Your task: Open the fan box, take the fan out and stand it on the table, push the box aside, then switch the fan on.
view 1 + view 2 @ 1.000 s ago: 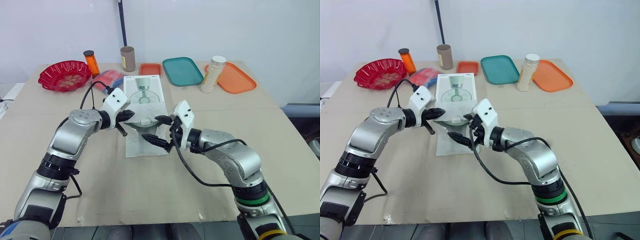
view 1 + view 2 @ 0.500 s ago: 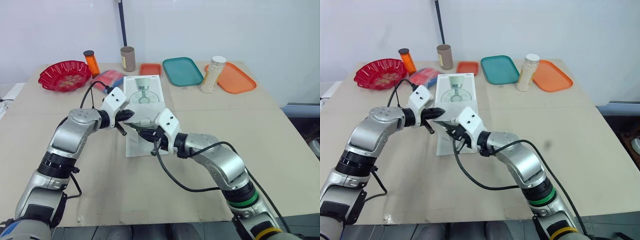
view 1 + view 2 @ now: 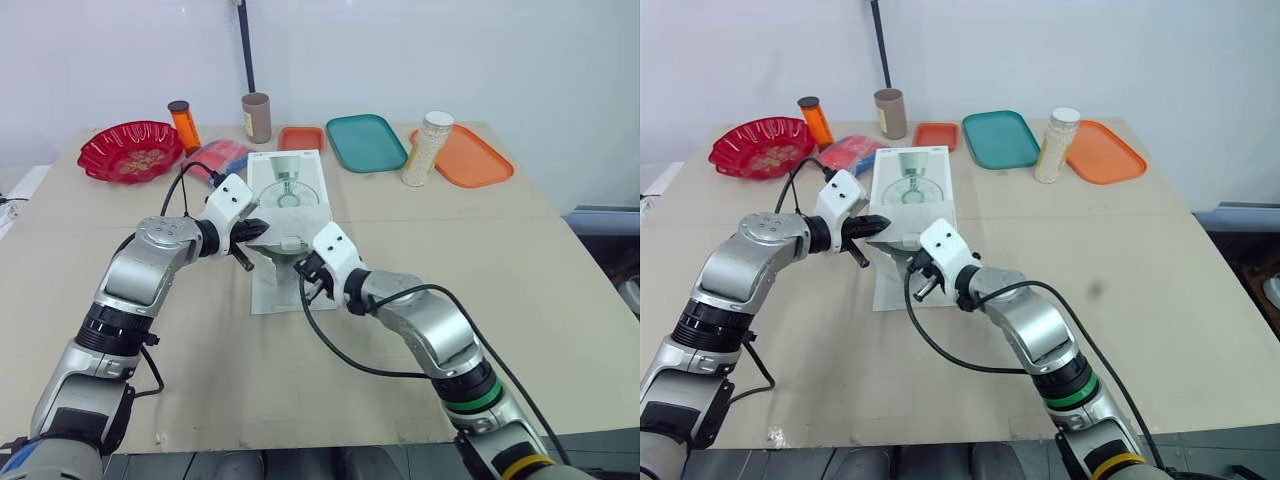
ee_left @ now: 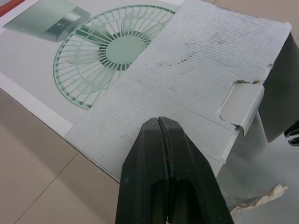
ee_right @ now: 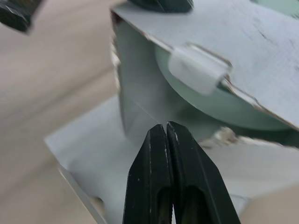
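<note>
Rests closed left gripper [image 4: 160,122] on box [image 3: 287,190] flap at frame centre; points closed right gripper [image 5: 167,126] into open end, toward fan [image 5: 224,105].

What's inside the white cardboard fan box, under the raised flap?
Under the raised flap of the white cardboard fan box, a curved edge of the pale green fan shows. The rest of it is covered by the flap.

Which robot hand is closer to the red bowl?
Left. The left gripper is at the box's left edge, on the bowl's side; the right gripper is at the box's open near end, farther from the bowl.
</note>
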`<state>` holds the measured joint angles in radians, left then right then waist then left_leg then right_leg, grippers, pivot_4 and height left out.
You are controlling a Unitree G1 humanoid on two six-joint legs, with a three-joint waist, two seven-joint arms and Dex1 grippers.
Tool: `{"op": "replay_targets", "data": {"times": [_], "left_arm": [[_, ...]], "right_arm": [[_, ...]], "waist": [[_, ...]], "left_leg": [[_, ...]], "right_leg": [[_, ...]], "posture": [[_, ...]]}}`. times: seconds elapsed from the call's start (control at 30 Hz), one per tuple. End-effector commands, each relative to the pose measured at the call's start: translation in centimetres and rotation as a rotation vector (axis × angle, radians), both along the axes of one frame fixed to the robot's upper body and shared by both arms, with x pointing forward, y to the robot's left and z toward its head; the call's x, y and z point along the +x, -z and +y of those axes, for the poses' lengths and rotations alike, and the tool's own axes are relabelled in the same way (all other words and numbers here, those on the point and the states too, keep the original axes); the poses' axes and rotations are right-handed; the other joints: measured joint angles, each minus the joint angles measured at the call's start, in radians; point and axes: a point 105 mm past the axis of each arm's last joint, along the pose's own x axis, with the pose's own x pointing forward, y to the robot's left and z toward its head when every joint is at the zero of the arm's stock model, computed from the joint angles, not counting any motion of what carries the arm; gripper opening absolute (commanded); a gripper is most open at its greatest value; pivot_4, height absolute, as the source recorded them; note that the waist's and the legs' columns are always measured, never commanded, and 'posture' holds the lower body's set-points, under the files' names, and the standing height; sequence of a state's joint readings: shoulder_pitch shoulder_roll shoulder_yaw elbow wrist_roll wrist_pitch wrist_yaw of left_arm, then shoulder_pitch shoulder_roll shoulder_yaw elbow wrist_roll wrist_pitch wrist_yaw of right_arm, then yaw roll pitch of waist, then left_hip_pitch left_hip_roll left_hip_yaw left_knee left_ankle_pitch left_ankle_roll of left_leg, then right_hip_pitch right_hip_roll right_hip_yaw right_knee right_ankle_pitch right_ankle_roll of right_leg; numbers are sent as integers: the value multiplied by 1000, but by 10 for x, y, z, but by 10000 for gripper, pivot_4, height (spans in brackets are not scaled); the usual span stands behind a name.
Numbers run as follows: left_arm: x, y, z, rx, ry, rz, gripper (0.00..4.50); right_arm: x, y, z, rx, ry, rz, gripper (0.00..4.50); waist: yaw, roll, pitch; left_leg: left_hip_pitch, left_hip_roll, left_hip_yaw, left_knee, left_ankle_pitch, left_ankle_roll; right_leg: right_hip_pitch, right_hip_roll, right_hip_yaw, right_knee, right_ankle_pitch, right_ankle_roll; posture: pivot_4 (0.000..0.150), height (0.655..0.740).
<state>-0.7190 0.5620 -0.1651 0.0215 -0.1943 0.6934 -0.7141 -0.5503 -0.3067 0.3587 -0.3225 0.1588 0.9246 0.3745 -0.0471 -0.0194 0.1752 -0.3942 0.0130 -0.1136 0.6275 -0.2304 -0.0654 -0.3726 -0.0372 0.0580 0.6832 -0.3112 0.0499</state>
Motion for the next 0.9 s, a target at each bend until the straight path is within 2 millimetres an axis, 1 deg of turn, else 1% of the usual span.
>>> {"op": "replay_targets", "data": {"times": [0.03, 0.2, 0.23, 0.4, 0.5, 0.6, 0.77, 0.9], "left_arm": [[1, 9, 3, 22, -11, 30, 0], [1, 9, 0, 20, 4, 28, 0], [1, 9, 0, 19, 6, 29, 0], [1, 8, -2, 13, 10, 29, 0], [1, 8, -2, 12, 10, 29, 0], [0, 9, -2, 13, 11, 31, 0], [-1, 10, -1, 12, 8, 34, 0], [-2, 11, -1, 13, 7, 36, 0]], "right_arm": [[-3, -17, -14, 0, 43, -68, 620], [-9, -18, -28, -21, 77, -63, 620], [-12, -18, -28, -17, 71, -61, 620], [-32, -28, -5, 47, -82, -41, 620], [-35, -30, -1, 68, -113, -30, 620], [-27, -28, 4, 95, -109, -9, 620], [0, -19, 25, 130, -29, 12, 620], [10, -17, 32, 150, 18, 18, 620]], "waist": [[0, 0, 0], [-1, 0, 0], [-1, 0, 0], [-1, 0, 0], [-1, 0, 0], [-1, 0, 0], [-1, 0, 0], [-1, 0, 0]], "left_leg": [[0, 0, 0, 0, 0, 0], [0, 0, 0, 0, 0, 0], [0, 0, 0, 0, 0, 0], [0, 0, 0, 0, 0, 0], [0, 0, 0, 0, 0, 0], [0, 0, 0, 0, 0, 0], [1, 0, 0, 0, 0, 0], [0, 0, 0, 0, 0, 0]], "right_leg": [[0, 0, 0, 0, 0, 0], [0, 1, 0, 0, 0, 0], [0, 0, 0, 0, 0, 0], [0, 1, 0, 0, 0, 0], [0, 0, 0, 0, 0, 0], [0, 0, 0, 0, 0, 0], [0, 1, 0, 0, 0, 0], [0, 0, 0, 0, 0, 0]], "posture": [[1500, 7400], [1500, 7400], [1500, 7400], [1500, 7400], [1500, 7400], [1500, 7400], [1500, 7400], [1500, 7400]]}}
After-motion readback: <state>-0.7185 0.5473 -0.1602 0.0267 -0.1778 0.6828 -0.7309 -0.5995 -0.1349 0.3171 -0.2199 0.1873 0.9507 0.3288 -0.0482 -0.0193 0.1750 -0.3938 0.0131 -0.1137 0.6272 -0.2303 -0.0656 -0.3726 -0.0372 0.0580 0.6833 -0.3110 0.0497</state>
